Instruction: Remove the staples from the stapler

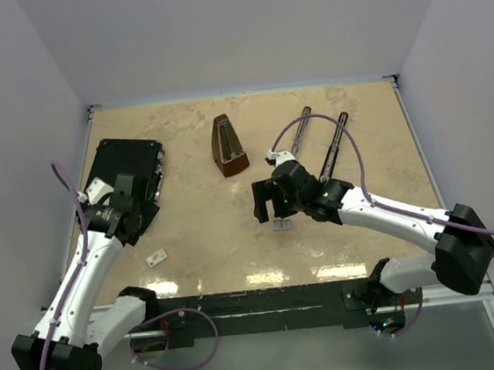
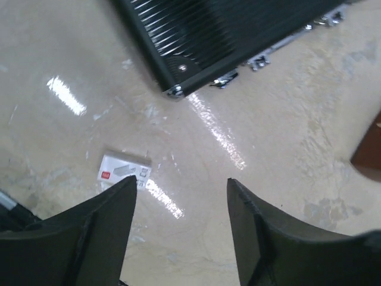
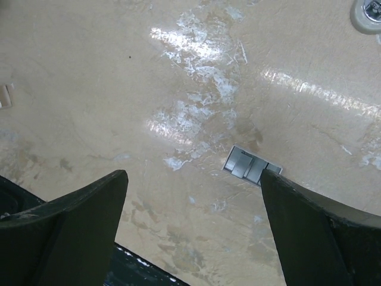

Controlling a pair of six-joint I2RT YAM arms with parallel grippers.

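The stapler point(image 1: 340, 142) lies opened out at the back right of the table, its two thin black-and-silver arms spread in a V. The staples point(image 1: 281, 225) are a short silvery strip lying flat on the table, apart from the stapler. My right gripper point(image 1: 272, 211) hovers just above them, open and empty. In the right wrist view the staples point(image 3: 249, 166) lie beside the tip of the right-hand finger, off the middle of the gripper point(image 3: 193, 176). My left gripper point(image 1: 139, 221) is open over bare table at the left, nothing between its fingers point(image 2: 181, 180).
A brown pyramid metronome point(image 1: 228, 145) stands at the back centre. A large flat black case point(image 1: 126, 167) point(image 2: 226, 30) lies at the left. A small white rectangular piece point(image 1: 156, 257) point(image 2: 124, 170) lies near my left gripper.
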